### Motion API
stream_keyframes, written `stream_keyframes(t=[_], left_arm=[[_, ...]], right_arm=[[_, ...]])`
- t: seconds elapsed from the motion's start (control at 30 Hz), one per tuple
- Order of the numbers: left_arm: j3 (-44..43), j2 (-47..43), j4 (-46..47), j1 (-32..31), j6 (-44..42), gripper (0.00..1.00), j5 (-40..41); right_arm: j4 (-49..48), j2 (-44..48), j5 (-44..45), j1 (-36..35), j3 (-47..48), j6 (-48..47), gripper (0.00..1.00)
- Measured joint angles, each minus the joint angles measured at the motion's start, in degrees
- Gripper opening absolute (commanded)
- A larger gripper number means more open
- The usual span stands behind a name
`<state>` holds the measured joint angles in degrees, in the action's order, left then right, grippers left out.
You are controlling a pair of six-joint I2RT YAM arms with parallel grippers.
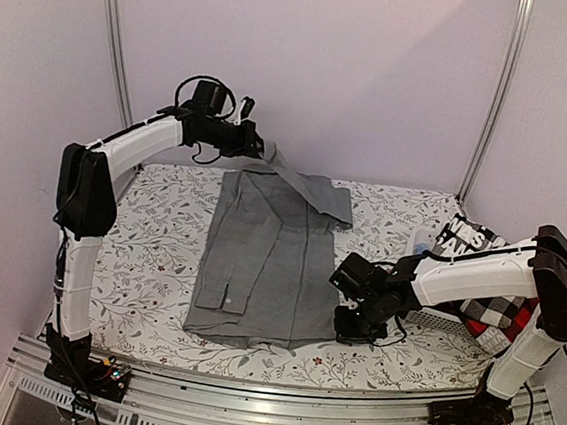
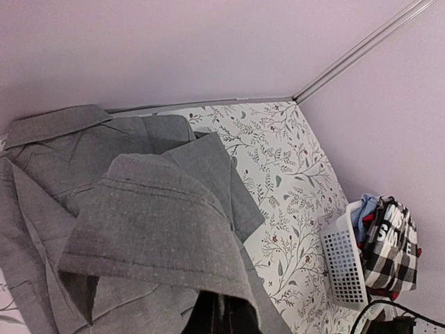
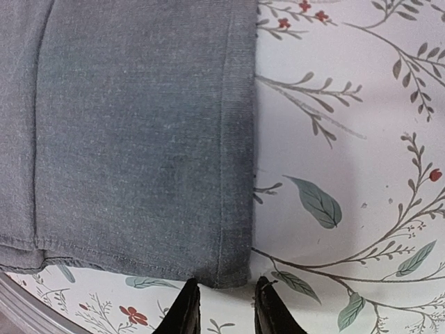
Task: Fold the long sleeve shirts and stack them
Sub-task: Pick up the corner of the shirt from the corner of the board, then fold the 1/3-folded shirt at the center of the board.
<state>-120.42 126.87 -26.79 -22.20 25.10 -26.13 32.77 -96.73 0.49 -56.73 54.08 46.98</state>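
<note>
Gripping one grey shirt (image 1: 259,260), left tool (image 1: 255,146) clamped on its cloth, right tool (image 3: 226,300) slightly apart beside hem

Robot lab cell: plain lilac walls (image 1: 358,69), aluminium frame posts (image 1: 494,102), floral-clothed bench (image 1: 153,260).

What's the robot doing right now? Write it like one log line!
left gripper: shut on grey shirt, far edge lifted | right gripper: open at near hem corner

Plain mid-grey cloth shirt (image 1: 269,261); beneath it, white tablecloth (image 1: 159,251) with grey-green leaves, red flowers; right of it, black-and-white and red-and-black checked cloth shirts (image 1: 500,316).
</note>
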Motion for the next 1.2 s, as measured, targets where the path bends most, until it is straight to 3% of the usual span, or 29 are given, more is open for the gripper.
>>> stream_keyframes(t=[0.13,0.47,0.67,0.87,1.2], left_arm=[[-2.14,0.00,-0.09,0.11,-0.09,0.00,-0.28],[-2.45,0.00,-0.13,0.35,-0.07,0.00,-0.48],[-3.54,0.00,-0.15,0.35,-0.04,0.00,-0.48],[-5.60,-0.37,0.02,0.68,-0.07,0.00,-0.35],[-5.25,-6.86,-0.13,6.71,-0.28,0.00,0.48]], right_arm=[[-0.44,0.02,0.00,-0.02,0.00,0.35,0.35],[-2.12,0.02,0.76,-0.13,-0.13,1.92,0.19],[-2.32,-0.39,1.84,-0.17,-0.48,2.64,0.00],[1.22,-1.31,5.44,-1.03,2.99,2.60,0.00],[3.21,-3.32,8.87,-4.70,19.45,-4.46,0.00]])
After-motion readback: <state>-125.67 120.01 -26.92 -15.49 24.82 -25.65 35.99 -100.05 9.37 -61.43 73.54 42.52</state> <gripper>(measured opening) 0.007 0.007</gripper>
